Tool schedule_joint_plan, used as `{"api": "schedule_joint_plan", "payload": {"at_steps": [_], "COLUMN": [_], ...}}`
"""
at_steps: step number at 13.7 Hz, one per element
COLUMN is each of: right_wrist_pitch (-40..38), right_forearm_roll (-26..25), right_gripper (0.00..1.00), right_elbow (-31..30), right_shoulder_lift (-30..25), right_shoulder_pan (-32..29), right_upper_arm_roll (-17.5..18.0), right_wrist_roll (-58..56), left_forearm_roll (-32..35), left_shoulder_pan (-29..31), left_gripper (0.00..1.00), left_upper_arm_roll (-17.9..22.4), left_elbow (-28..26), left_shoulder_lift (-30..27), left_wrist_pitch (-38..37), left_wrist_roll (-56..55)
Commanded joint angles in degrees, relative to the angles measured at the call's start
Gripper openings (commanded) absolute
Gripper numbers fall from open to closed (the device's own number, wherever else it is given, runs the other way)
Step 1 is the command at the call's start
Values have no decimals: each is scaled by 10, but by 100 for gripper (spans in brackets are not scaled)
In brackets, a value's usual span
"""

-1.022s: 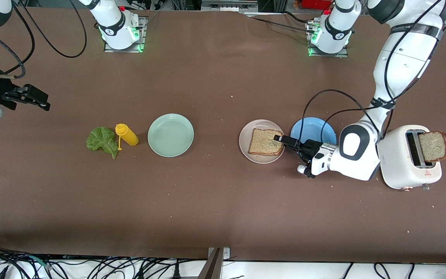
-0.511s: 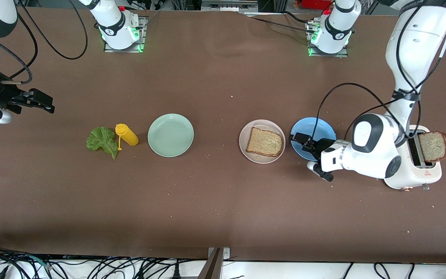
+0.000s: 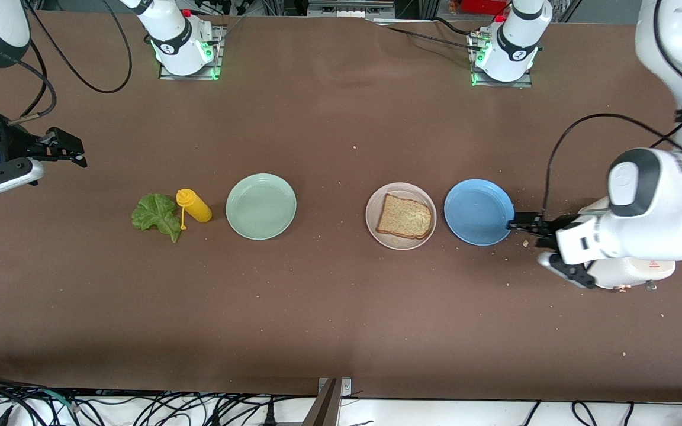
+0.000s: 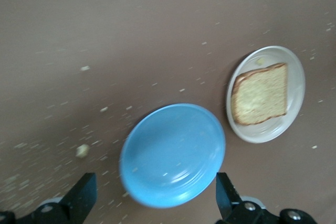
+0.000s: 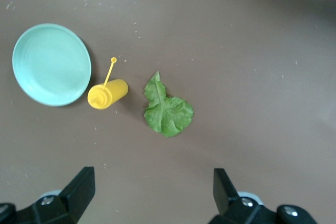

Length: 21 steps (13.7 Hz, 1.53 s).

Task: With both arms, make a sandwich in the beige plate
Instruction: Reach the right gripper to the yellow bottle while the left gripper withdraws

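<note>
Both grippers open, empty. Right gripper (image 3: 71,151) near tabletop's edge: I'd pinch lettuce (image 3: 156,216) by its rim. Left gripper (image 3: 521,225) moves past blue plate (image 3: 478,212).

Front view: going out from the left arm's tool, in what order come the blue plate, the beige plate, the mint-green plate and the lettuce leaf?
From the left tool, open over the table:
1. Blue plate, right beside it.
2. Beige plate, next along, holding one bread slice.
3. Mint-green plate, past the table's middle.
4. Lettuce leaf, toward the right arm's end.
</note>
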Motion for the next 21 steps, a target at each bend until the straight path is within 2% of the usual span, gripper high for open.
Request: {"api": "schedule_joint_plan", "payload": {"at_steps": [1,3,6,8,9,11,14,15,17,21], "right_wrist_pitch": [-11,-10,-34,-39,-44,-41,-44,-43,-45,-42], "right_forearm_roll": [11,13,89,111,139,162,206,216,253,320], "right_gripper": [100,100,100,100,100,100,100,100,100,100], "right_elbow": [14,14,14,12,11,12,12,11,11,1], "right_shoulder_lift": [7,18,23,25,27,42,71,82,107,151], "right_shoulder_pan": [-8,-15,-23,-27,-28,-35,-57,-63,-85,-97], "right_upper_arm_roll": [0,0,-1,-1,-2,-3,-4,-4,-4,-4], "right_wrist_roll": [-98,-143,-159,-164,-194,-251,-333,-362,-427,-537], "left_forearm_roll": [78,125,183,179,162,123,124,119,110,53], "left_shoulder_pan": [-9,-10,-12,-8,-7,-5,-26,-41,-116,-117], "left_gripper": [100,100,100,100,100,100,100,100,100,100], "left_upper_arm_roll": [4,3,-1,-1,0,4,13,45,128,138], "left_elbow": [64,79,81,82,82,81,39,33,10,-2], "left_shoulder_lift": [-20,-57,-106,-117,-117,-127,-160,-168,-189,-197], "left_wrist_pitch": [-72,-96,-100,-100,-100,-118,-118,-117,-117,-116], "left_wrist_roll": [-11,-50,-60,-61,-66,-101,-132,-123,-127,-145]}}
